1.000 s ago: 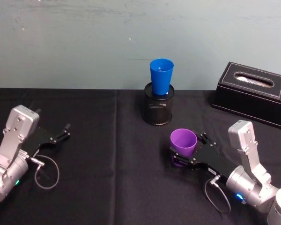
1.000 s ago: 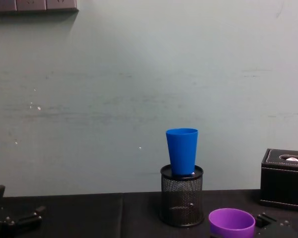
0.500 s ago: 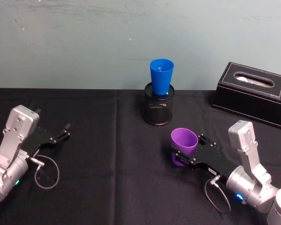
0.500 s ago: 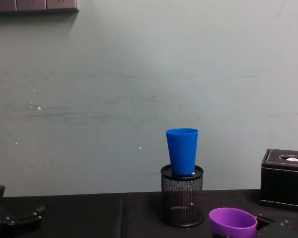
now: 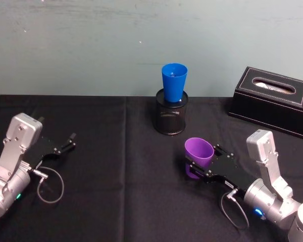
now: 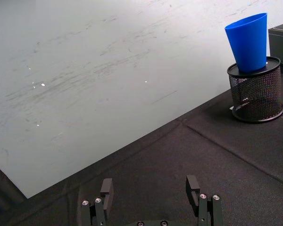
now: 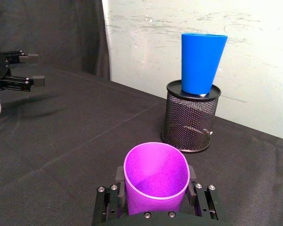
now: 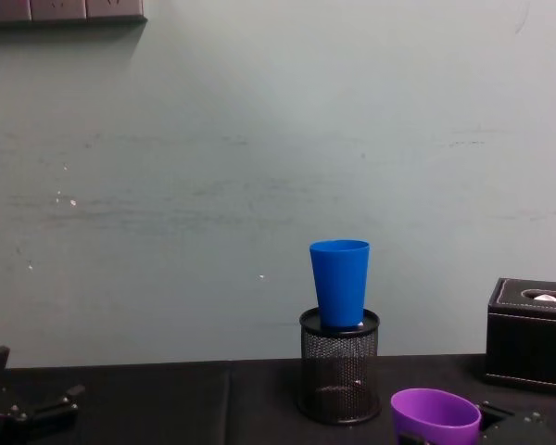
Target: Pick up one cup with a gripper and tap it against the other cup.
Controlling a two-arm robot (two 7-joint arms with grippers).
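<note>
Well to the left of the mesh pen holder (image 5: 170, 118) we see the left pincer (image 5: 68, 142), fingers spread and holding nothing. The blue cup (image 5: 173, 82) stands upright on top of that holder. Near its front right, the right pincer (image 5: 194, 165) clamps the purple cup (image 5: 198, 151).

A table covered in black cloth (image 5: 116, 201) stands against a pale grey-green wall (image 5: 81, 45) marked with faint scuffs. A round black wire-mesh pen holder (image 5: 171, 118) stands upright near the table's back edge, close to the middle. Well apart from it, at the back right, lies a long black tissue box (image 5: 270, 105) with pale stitching and a tissue (image 5: 275, 86) showing in its top opening. Grey wall plates (image 8: 61, 9) sit high on the wall, to the left.
</note>
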